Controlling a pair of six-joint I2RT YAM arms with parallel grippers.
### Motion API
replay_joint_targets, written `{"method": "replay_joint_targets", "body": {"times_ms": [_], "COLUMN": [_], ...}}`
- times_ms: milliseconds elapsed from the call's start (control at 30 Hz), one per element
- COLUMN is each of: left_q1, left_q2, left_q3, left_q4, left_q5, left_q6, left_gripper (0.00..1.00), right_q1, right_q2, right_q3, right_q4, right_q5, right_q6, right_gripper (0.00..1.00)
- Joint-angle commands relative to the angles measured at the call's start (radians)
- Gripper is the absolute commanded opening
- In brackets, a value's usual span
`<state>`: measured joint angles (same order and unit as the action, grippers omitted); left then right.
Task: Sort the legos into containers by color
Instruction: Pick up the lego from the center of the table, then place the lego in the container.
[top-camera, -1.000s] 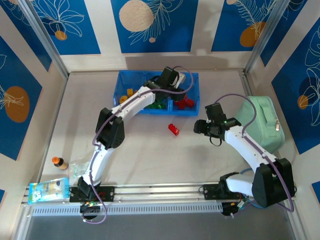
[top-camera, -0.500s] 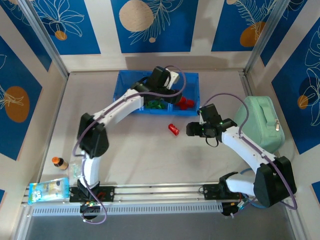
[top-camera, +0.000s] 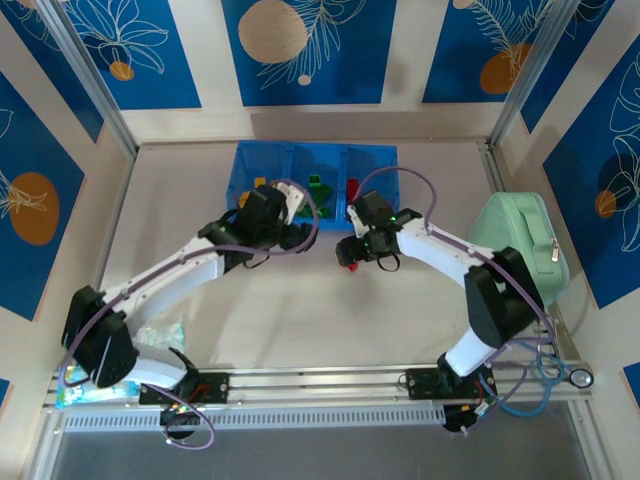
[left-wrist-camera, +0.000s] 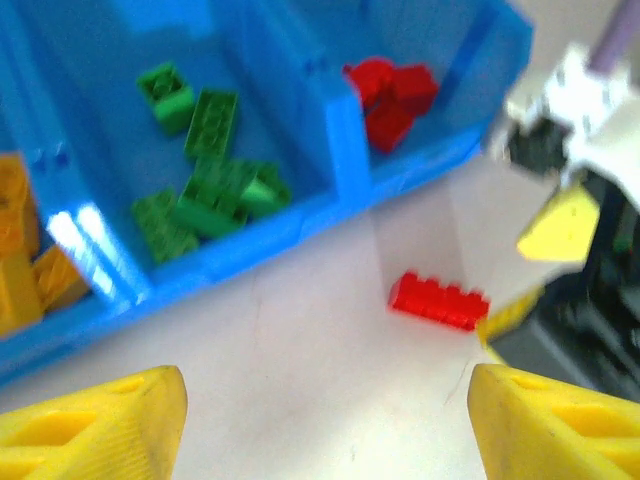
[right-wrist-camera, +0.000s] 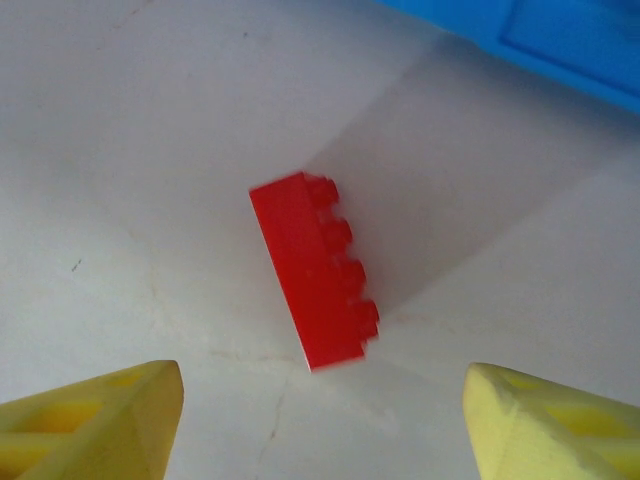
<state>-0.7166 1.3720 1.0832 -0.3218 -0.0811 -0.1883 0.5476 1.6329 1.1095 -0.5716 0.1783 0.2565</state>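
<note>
A translucent blue tray (top-camera: 240, 165) at the back holds the containers: orange legos (left-wrist-camera: 25, 260) in the left one, green legos (left-wrist-camera: 205, 180) in the middle one, red legos (left-wrist-camera: 392, 95) in the right one. One loose red lego (top-camera: 346, 266) lies on the table in front of the tray; in the right wrist view this red lego (right-wrist-camera: 315, 270) rests on its side. My right gripper (right-wrist-camera: 320, 420) hangs open just above it, a finger on either side. My left gripper (left-wrist-camera: 325, 420) is open and empty over bare table, left of the brick, near the tray's front wall (left-wrist-camera: 250, 250).
A mint-green zippered case (top-camera: 520, 245) sits at the right edge of the table. A clear wrapper (top-camera: 160, 335) lies near the left arm's base. The two grippers (top-camera: 325, 238) are close together in front of the tray.
The left arm has pulled back from over the tray to the table in front of it. The right gripper has swung left and now sits over the loose red lego.
</note>
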Motion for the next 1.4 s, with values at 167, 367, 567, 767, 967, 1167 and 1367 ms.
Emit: {"method": "replay_joint_targets", "body": {"times_ms": [167,367,567,767,967,1167,1367], "left_q1": [-0.007,-0.007,-0.007,-0.007,-0.006,-0.007,-0.007], "left_q2": [-0.208,-0.301,-0.341,-0.374,-0.423,-0.481,-0.548], "left_q3": [-0.254,-0.382,-0.422,-0.427,-0.447,-0.487,-0.521], "left_q4": [0.055,0.066,0.048,0.024,0.003,-0.015,-0.055], "left_q5": [-0.109,-0.148,-0.171,-0.194,-0.212,-0.232,-0.285], "left_q6": [-0.141,-0.206,-0.215,-0.205,-0.217,-0.248,-0.258], "left_gripper": [0.74,0.74,0.74,0.74,0.74,0.74,0.74], "right_q1": [0.028,0.084,0.136,0.13,0.006,-0.122,-0.197], "right_q2": [0.177,0.28,0.312,0.216,0.159,0.266,0.367], "right_q3": [0.149,0.199,0.241,0.33,0.467,0.634,0.709], "right_q4": [-0.092,-0.127,-0.162,-0.174,-0.165,-0.238,-0.251], "right_q5": [0.018,0.116,0.22,0.211,0.199,0.193,0.166], "right_q6": [-0.049,-0.063,-0.063,-0.07,-0.067,-0.065,-0.054], "right_gripper": [0.67,0.62,0.32,0.22,0.23,0.26,0.34]}}
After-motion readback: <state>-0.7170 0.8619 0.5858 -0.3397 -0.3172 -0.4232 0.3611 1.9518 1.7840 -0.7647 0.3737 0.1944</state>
